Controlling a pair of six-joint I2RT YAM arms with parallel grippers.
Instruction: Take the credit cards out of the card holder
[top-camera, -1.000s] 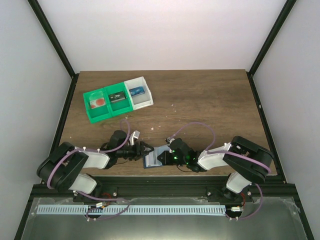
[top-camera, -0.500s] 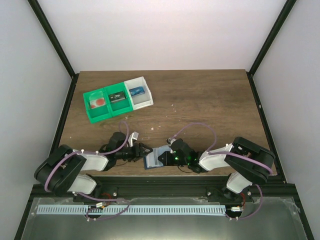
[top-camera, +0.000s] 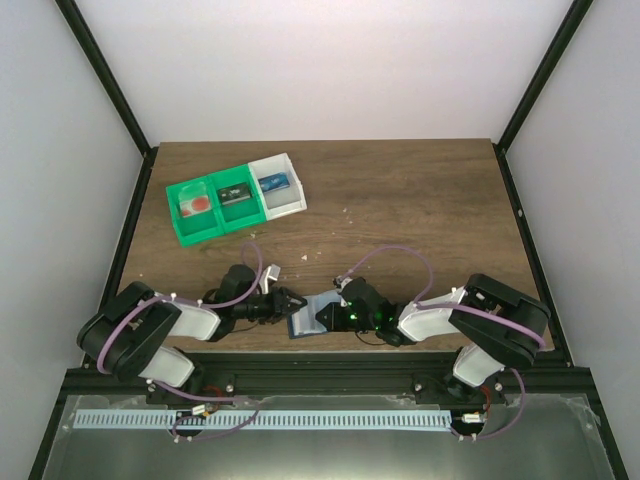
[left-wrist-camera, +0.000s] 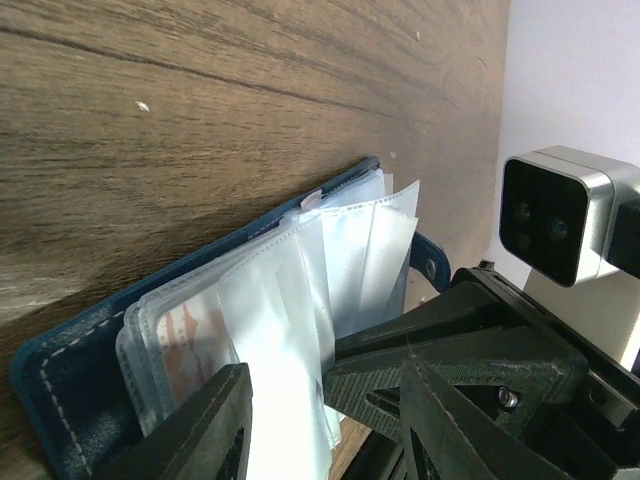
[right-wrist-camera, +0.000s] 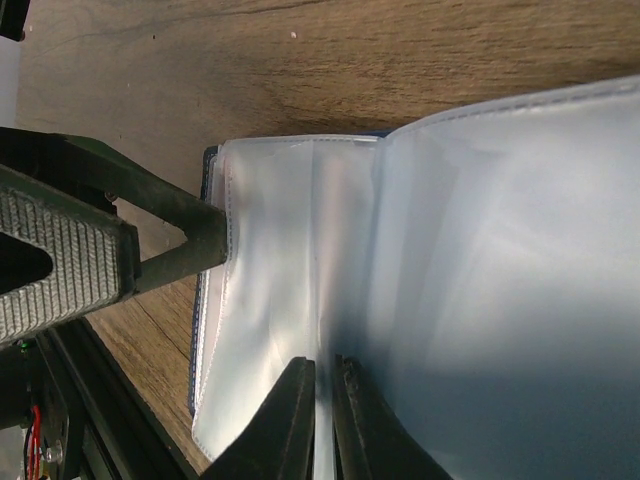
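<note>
The blue card holder (top-camera: 304, 320) lies open near the table's front edge, its clear plastic sleeves (left-wrist-camera: 330, 250) fanned up. A pale card with orange print (left-wrist-camera: 185, 330) shows inside a lower sleeve. My left gripper (top-camera: 288, 302) is partly closed at the holder's left side. In the left wrist view, this gripper (left-wrist-camera: 320, 440) has sleeves standing between its fingers. My right gripper (top-camera: 322, 315) comes in from the right. Its jaws (right-wrist-camera: 322, 420) are pinched shut on one clear sleeve (right-wrist-camera: 300, 250). The blue cover (left-wrist-camera: 70, 370) rests on the wood.
A green-and-white three-compartment tray (top-camera: 262, 207) with small items stands at the back left. A small white piece (top-camera: 270, 268) lies on the table behind my left arm. The table's front edge and black frame are just in front of the holder.
My left arm has shifted slightly near the holder's left side. The holder and my right gripper have stayed where they were.
</note>
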